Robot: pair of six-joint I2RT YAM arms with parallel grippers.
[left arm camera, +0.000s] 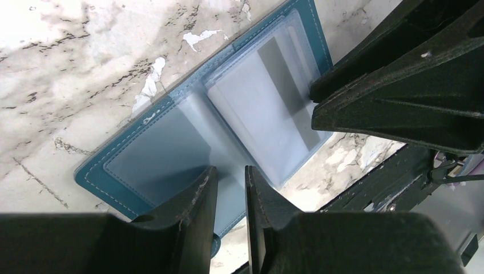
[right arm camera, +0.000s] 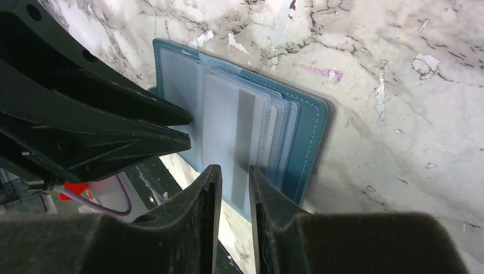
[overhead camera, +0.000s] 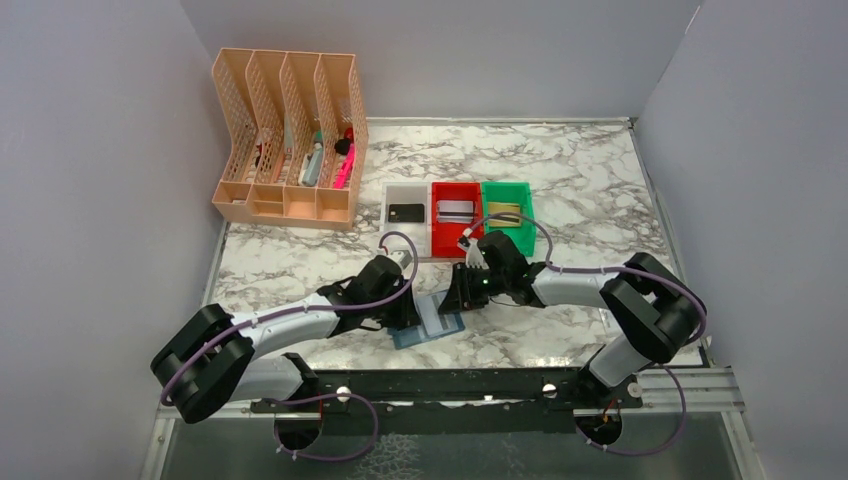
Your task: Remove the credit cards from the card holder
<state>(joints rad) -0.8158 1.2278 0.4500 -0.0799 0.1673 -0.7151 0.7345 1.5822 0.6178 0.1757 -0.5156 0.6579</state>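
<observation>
Card holder [overhead camera: 428,322] is lying open nr worktop's front edge, 1 credit card [right arm camera: 228,125] showing in a clear pocket. L gripper [left arm camera: 230,171] & R gripper [right arm camera: 234,169] are hovering over it, jaws nearly together; can't tell if pinching.

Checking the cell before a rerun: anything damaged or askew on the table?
The tabletop has its marble finish chipped in white flakes around the wallet, with a purple smear beside it. Wallet lies open, skewed to the table edge, sleeves fanned. Nothing spilled.
</observation>
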